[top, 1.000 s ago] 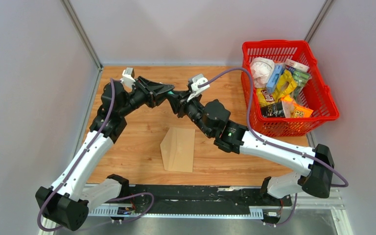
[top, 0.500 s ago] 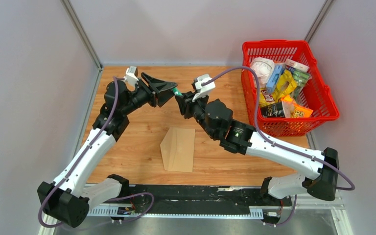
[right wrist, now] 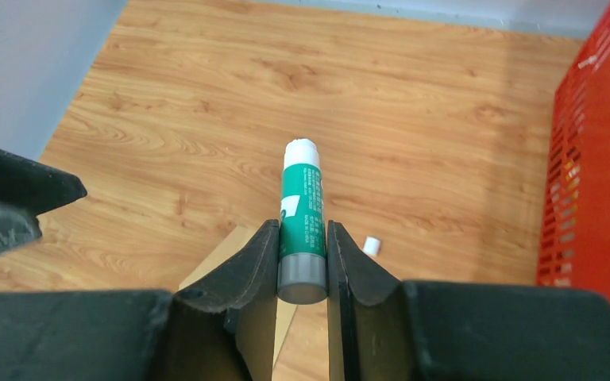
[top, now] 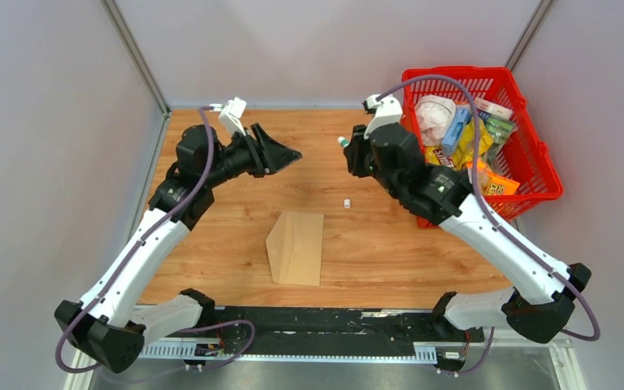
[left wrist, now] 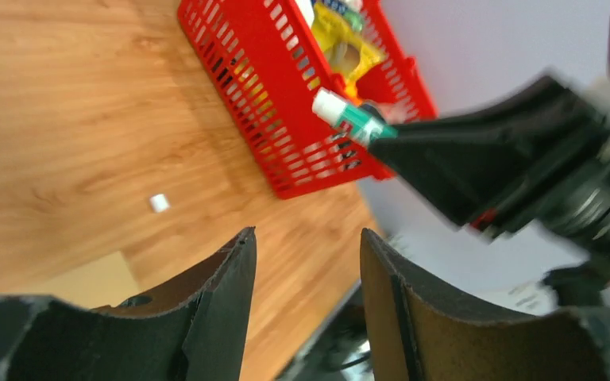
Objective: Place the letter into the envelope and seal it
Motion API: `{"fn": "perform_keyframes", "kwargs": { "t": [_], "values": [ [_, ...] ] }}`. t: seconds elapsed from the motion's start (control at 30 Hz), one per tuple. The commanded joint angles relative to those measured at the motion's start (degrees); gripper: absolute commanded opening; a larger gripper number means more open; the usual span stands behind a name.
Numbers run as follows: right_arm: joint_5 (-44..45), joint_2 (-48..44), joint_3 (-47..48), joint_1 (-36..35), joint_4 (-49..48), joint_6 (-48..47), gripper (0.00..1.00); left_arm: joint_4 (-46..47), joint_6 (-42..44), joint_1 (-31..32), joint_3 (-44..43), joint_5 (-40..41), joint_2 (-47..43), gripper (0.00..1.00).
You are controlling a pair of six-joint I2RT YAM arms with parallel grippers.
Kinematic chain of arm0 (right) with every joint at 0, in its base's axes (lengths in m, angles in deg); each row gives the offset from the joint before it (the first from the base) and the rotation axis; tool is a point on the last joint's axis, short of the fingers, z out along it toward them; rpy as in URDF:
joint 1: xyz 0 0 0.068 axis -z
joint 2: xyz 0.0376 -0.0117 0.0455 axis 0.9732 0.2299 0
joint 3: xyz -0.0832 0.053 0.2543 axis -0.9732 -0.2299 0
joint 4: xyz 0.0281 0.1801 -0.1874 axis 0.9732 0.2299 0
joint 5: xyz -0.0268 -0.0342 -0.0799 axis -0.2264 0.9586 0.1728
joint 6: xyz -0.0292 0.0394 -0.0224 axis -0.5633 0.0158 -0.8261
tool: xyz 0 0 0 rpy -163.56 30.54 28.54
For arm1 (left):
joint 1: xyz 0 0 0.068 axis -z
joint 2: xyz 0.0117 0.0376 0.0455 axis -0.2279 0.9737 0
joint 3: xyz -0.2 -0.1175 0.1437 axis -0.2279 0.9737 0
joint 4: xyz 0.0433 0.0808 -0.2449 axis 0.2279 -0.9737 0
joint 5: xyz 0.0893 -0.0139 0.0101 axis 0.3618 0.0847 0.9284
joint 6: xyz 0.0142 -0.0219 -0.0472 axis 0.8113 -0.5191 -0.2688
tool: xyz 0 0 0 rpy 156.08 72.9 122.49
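The envelope (top: pixel 296 248) lies flat on the table (top: pixel 390 260) at about 7 o'clock from its middle, with its pointed flap toward 9 o'clock. The letter shows in no view, so it may already be inside, though I cannot tell. Kraft paper like this is light, thin and bendy, and it will likely slide on smooth wood. One arm had best pin the body near its 3 o'clock edge while the flap is handled by its tip. The right gripper (right wrist: pixel 302 232) is clamped on the grey base of a green glue stick (right wrist: pixel 302 198) whose white tip is bare. The left gripper (left wrist: pixel 306 238) stands parted and holds nothing, up at 10 o'clock. Only the top view shows the envelope whole and the red basket (top: pixel 455 73) at 2 o'clock. Only the right wrist view shows the grip on the stick closely, with just a corner of the envelope. A small white cap (top: pixel 347 202) lies loose near the table's middle.
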Motion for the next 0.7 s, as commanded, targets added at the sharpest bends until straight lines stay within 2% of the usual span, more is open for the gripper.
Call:
{"fn": "perform_keyframes", "kwargs": {
  "t": [0.0,0.13,0.17,0.23,0.27,0.3,0.37,0.5,0.67],
  "values": [
    [-10.78,1.25,10.19,2.90,22.43,5.20,0.00,-5.62,36.37,8.68,-2.87,10.43,0.55,0.58],
    [-17.01,2.22,12.85,4.57,32.29,7.31,0.00,-3.08,53.89,17.30,0.11,17.82,2.32,0.57],
    [-19.12,2.22,12.67,4.92,33.52,7.66,0.00,-0.72,59.66,19.67,1.25,18.28,2.14,0.58],
    [-20.10,2.14,11.97,5.28,36.33,7.93,0.00,6.55,65.14,21.53,7.05,18.03,0.13,0.57],
    [-20.02,2.13,11.62,5.45,36.78,8.01,0.00,9.12,66.48,21.98,11.77,15.59,-2.14,0.57],
    [-20.37,2.13,11.18,5.71,37.66,7.84,0.00,16.89,67.88,22.24,14.77,14.43,-3.21,0.58],
    [-21.94,1.87,10.30,6.24,38.37,7.84,0.00,25.62,70.25,22.68,21.02,11.18,-6.20,0.57],
    [-27.91,2.13,8.46,6.42,37.23,8.19,0.00,26.29,75.79,25.48,23.24,11.43,-6.21,0.58],
    [-30.56,4.33,7.48,6.42,35.39,8.28,0.00,28.31,78.09,29.53,24.56,12.58,-5.77,0.59]
  ]
}}
